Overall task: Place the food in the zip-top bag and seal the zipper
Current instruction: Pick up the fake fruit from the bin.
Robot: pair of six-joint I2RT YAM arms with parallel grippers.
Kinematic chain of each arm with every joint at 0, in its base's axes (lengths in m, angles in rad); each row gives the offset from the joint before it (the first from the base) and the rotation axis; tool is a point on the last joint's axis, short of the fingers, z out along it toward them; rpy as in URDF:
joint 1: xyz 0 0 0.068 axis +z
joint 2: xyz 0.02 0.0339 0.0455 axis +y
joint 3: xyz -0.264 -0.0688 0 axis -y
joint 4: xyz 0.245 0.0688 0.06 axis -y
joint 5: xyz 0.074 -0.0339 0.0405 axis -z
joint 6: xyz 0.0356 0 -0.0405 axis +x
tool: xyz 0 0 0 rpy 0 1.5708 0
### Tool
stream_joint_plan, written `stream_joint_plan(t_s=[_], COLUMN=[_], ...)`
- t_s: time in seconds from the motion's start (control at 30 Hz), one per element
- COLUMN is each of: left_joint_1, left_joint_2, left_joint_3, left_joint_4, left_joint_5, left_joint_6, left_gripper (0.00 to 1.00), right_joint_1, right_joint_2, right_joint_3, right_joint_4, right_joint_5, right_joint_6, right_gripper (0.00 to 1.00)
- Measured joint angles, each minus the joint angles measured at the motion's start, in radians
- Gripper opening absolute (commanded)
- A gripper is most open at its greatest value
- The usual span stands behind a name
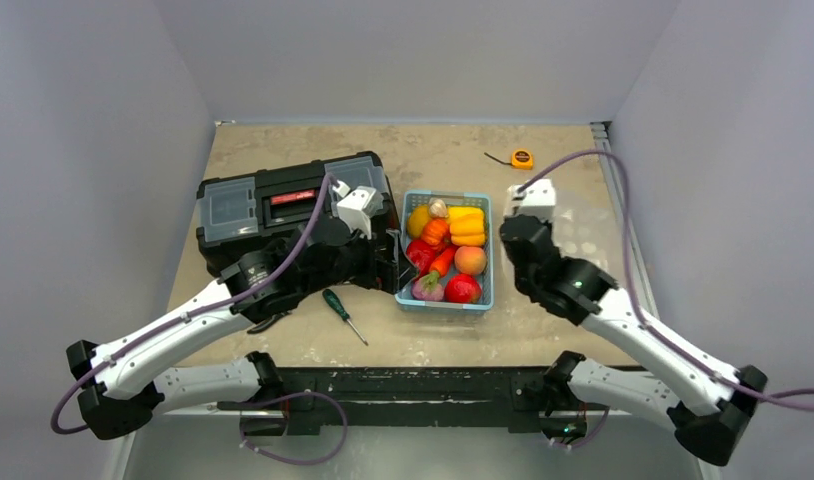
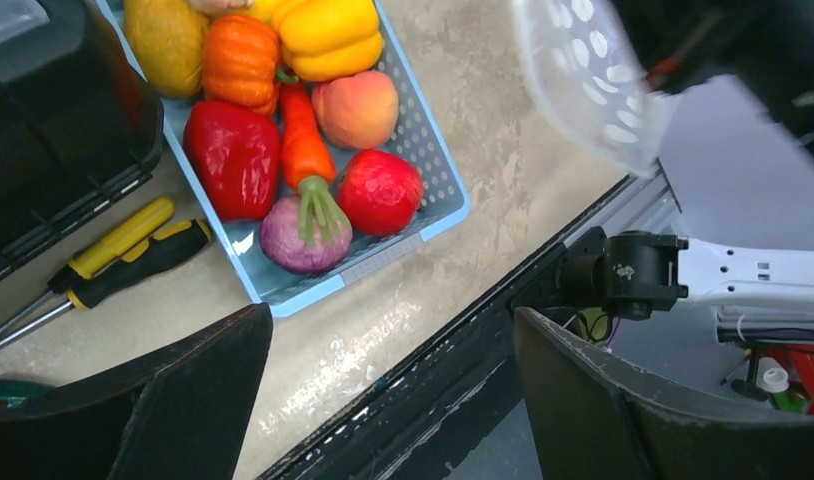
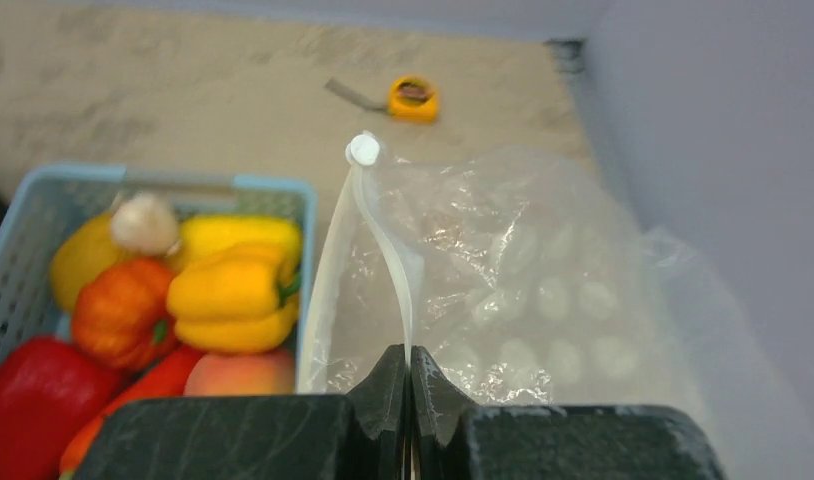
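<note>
Top external: found 0 pieces of the food [image 1: 448,250] bagged, all heaped in the blue basket [image 1: 447,195]; judged filling and sealing wholly left. Found right gripper [image 3: 410,375] clamped shut on the zipper [image 3: 391,245], holding the zip-top bag [image 3: 523,300] up just beside the basket. Found left gripper [image 2: 391,340] spread wide, gripping nothing, near the basket's other side.

Overhead plus close wrists, shared basket [image 1: 445,303]
</note>
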Motion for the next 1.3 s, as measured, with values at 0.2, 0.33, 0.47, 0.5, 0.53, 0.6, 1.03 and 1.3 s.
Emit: stream_joint_plan(t_s=[0.2,0.33,0.47,0.5,0.53,0.6,1.03,1.3], left_joint_1=[0.0,0.0,0.0,0.0,0.0,-0.003,-0.058,-0.078], left_joint_2=[-0.003,-0.002,0.047,0.065,0.097,0.157,0.537,0.729], left_joint_3=[-0.051,-0.092,-0.101,-0.1,-0.097,-0.086,0.136,0.287], left_joint_4=[0.0,0.014,0.046,0.058,0.071,0.084,0.131,0.114], left_joint_5=[0.043,0.079,0.113,0.123,0.137,0.156,0.169,0.097], left_joint_6=[-0.027,-0.043,-0.042,-0.042,-0.04,-0.034,0.048,0.09], left_gripper=[0.86,0.86,0.83,0.82,0.81,0.79,0.66,0.72], right_joint_1=[0.003,0.002,0.002,0.002,0.002,0.002,0.002,0.002], right_joint_2=[0.076,-0.047,-0.225,-0.259,-0.291,-0.327,-0.216,-0.236], right_joint_3=[-0.341,-0.436,-0.473,-0.483,-0.491,-0.496,-0.422,-0.409], right_joint_4=[0.215,0.312,0.412,0.428,0.44,0.449,0.263,0.22], right_joint_5=[-0.341,-0.421,-0.427,-0.428,-0.428,-0.427,-0.26,-0.197], right_joint_6=[0.041,0.043,0.043,0.043,0.044,0.051,0.235,0.283], right_gripper=[0.0,0.0,0.0,0.0,0.0,0.0,0.0,0.0])
